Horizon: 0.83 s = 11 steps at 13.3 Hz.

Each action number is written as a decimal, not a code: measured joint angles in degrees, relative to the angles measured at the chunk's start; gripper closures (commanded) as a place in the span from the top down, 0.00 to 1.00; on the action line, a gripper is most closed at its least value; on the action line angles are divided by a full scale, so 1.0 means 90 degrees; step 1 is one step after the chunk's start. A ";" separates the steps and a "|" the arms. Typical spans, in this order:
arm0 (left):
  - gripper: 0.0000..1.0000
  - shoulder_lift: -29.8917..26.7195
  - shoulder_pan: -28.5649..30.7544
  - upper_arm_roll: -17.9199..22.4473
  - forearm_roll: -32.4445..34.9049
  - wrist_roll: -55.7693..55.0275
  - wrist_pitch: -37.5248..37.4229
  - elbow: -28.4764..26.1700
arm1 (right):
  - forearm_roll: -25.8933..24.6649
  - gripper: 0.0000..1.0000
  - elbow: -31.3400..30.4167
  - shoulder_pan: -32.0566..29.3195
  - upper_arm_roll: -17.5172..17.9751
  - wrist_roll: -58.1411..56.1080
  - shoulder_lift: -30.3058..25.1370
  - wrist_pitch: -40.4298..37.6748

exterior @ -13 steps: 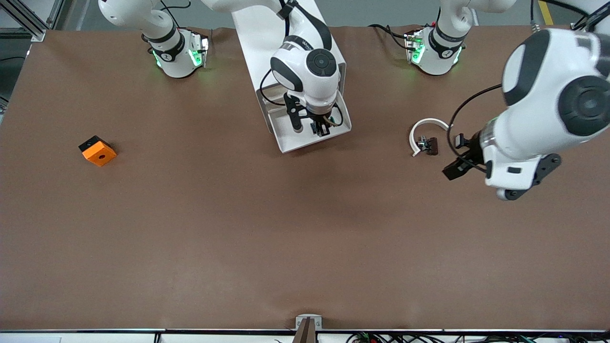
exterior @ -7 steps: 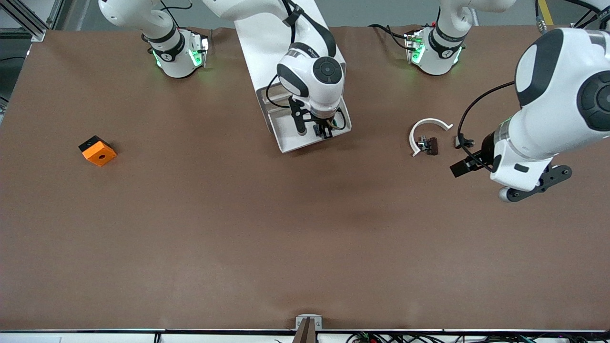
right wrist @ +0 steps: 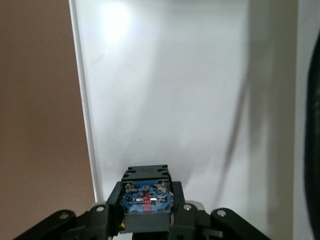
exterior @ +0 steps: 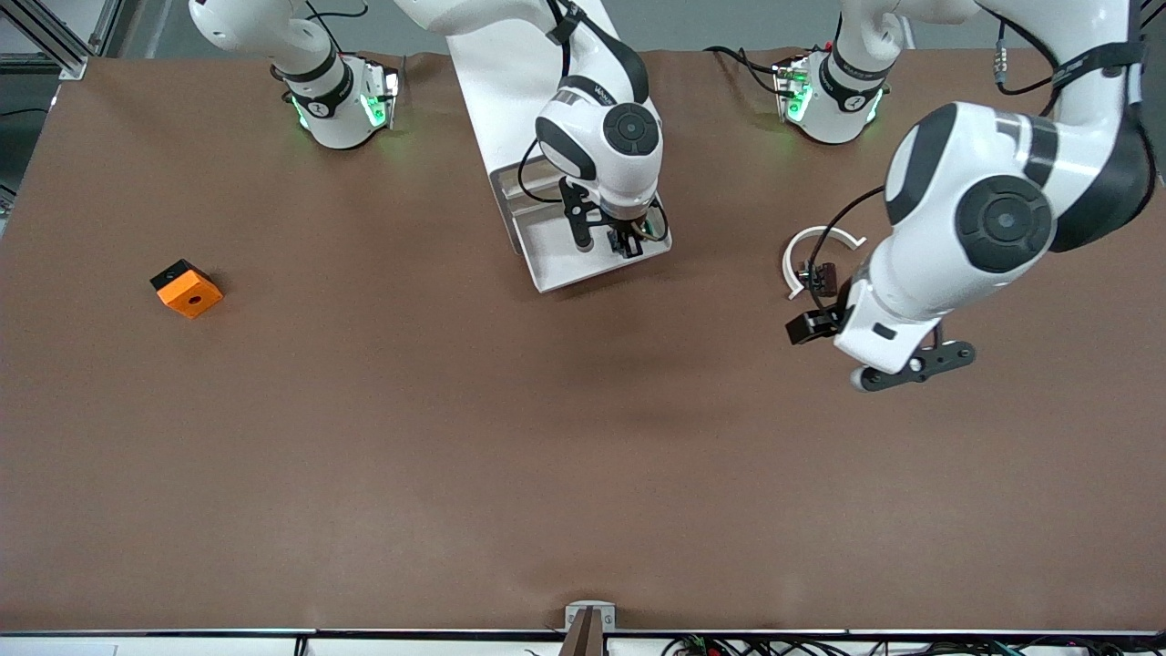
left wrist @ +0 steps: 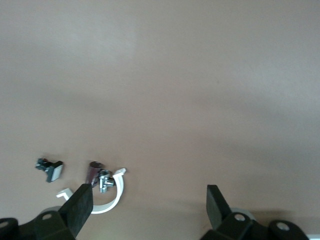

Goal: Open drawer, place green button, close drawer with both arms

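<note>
Placing step: drawer [exterior: 583, 251] is pulled out w/ its tray showing, right gripper [exterior: 624, 244] hangs over it, jaws clamped on the button [right wrist: 145, 199]. Next it needs to go down and let go inside the tray. Button's dark body w/ blue faces the wrist cam, so long axis looks roughly vertical, cap prob. down. Left gripper [left wrist: 147, 207] over bare table beside the clip pieces [exterior: 817, 273], jaws apart, holding nothing.

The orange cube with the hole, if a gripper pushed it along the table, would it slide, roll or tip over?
The orange cube would probably slide, not roll: it shows flat faces and rests on one of them. It looks squat, so tipping seems unlikely unless pushed high up. It appears rigid, perhaps plastic, and likely light for its size, so a nudge off its middle may spin it on the brown table.
</note>
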 measured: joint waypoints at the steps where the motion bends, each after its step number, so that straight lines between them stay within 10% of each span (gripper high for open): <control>1: 1.00 -0.0011 -0.0007 -0.0102 0.0001 0.0000 0.0215 -0.0205 | 0.0001 0.81 0.0001 0.0010 0.0000 0.0000 0.0000 0.0000; 2: 1.00 -0.0019 -0.0012 -0.0189 0.0002 0.0000 0.0446 -0.0408 | 0.0001 1.00 0.0002 0.0023 0.0000 0.0000 0.0001 -0.0001; 11: 1.00 0.0038 -0.0208 -0.0652 0.0003 -0.0050 0.2324 -0.1895 | 0.0072 1.00 0.0725 -0.0171 -0.0108 -0.1895 -0.0001 -0.0951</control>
